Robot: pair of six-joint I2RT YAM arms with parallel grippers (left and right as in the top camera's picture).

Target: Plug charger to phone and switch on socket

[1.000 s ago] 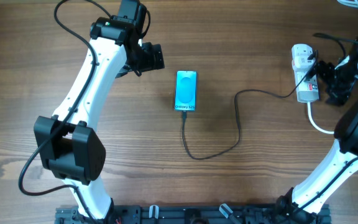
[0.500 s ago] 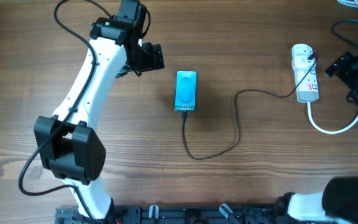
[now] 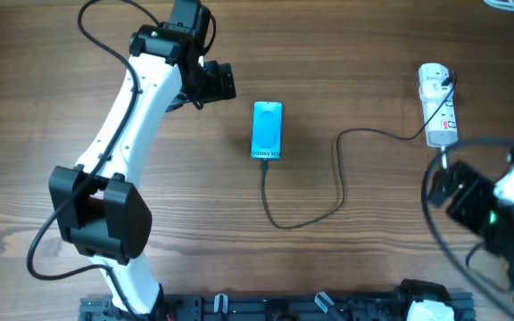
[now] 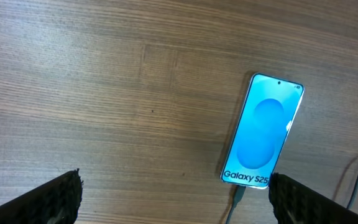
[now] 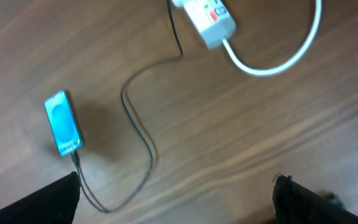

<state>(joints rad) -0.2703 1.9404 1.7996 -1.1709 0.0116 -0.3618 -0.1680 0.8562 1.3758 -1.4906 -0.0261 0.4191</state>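
Observation:
The phone (image 3: 267,130) lies face up at the table's middle, its blue screen lit; it also shows in the left wrist view (image 4: 263,139) and the right wrist view (image 5: 63,122). The thin black charger cable (image 3: 342,183) runs from the phone's bottom edge in a loop to the white socket strip (image 3: 438,104) at the far right; its plug tip sits at the phone's bottom (image 4: 237,196). My left gripper (image 3: 219,82) is open, left of the phone. My right gripper (image 3: 453,192) is open, raised below the socket (image 5: 205,14).
The socket's thick white cord (image 5: 278,59) curves off towards the right edge. Black cables (image 3: 435,223) hang round the right arm. A black rail (image 3: 239,308) runs along the table's near edge.
My right arm has pulled away from the socket, swinging up and towards the near edge. The left arm, phone and cable have not moved.

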